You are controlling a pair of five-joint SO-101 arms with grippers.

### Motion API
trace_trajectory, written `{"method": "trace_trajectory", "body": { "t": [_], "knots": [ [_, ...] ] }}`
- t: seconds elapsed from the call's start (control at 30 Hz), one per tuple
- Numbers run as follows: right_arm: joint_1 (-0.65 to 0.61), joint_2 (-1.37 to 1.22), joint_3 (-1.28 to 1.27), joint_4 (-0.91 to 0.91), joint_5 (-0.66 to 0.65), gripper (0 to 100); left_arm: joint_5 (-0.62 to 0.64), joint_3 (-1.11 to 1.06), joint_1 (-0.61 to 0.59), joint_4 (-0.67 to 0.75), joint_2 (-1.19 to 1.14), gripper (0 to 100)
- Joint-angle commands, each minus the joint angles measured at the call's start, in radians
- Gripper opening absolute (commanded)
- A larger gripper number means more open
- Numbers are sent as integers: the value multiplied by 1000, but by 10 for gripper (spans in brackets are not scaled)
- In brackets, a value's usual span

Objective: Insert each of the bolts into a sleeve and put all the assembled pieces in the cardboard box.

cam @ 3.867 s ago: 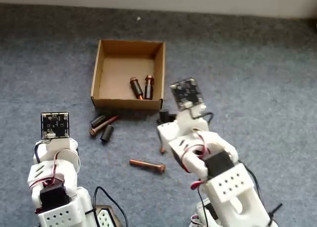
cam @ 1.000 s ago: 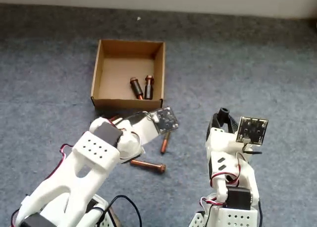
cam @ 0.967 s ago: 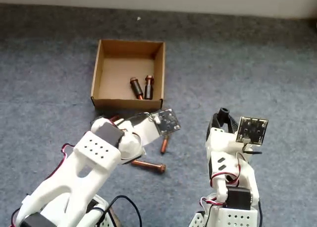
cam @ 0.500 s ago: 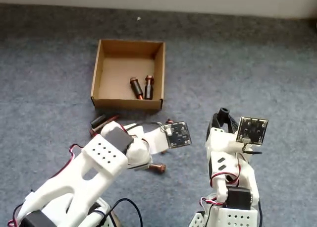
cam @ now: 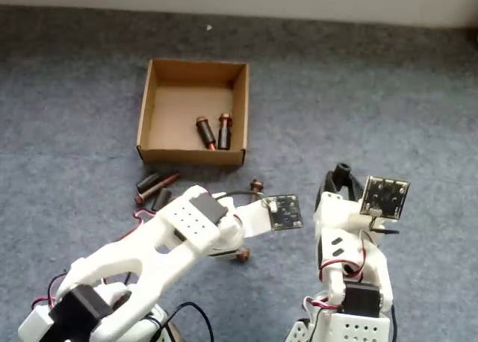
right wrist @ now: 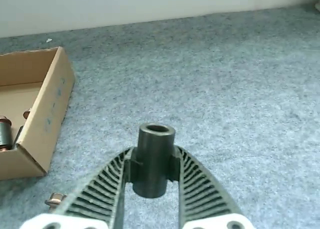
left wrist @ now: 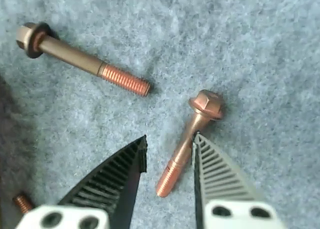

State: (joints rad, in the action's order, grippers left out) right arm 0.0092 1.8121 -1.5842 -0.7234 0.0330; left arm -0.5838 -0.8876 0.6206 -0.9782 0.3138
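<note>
The bolt (left wrist: pixel 192 139) lies flat on the carpet (left wrist: pixel 260 49) between the half-open, empty jaws of the left tool (left wrist: pixel 170 138), lined up for a pinch, while the right tool (right wrist: pixel 153 156) clamps a sleeve (right wrist: pixel 156 136), open bore facing outward, seemingly ready to receive it.

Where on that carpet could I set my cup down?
Bare grey carpet lies right of the brown cardboard box and left of it too. In front of the box it is crowded: loose black sleeves, copper bolts and the left gripper.
</note>
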Motion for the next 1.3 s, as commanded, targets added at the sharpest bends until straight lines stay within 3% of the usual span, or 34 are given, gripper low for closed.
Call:
{"method": "trace_trajectory", "body": {
  "t": [0.0,0.43,0.8,1.07,1.27],
  "knots": [
    [25,15,16,27,-5,5,18,50,13,68,-45,171],
    [22,15,16,27,-5,5,25,48,48,92,-48,168],
    [24,15,16,27,-5,5,57,44,41,-135,282,171],
    [24,15,16,27,-9,5,-110,33,42,-316,302,172],
    [22,15,16,27,-11,6,-250,-50,48,-356,302,172]
  ]
}}
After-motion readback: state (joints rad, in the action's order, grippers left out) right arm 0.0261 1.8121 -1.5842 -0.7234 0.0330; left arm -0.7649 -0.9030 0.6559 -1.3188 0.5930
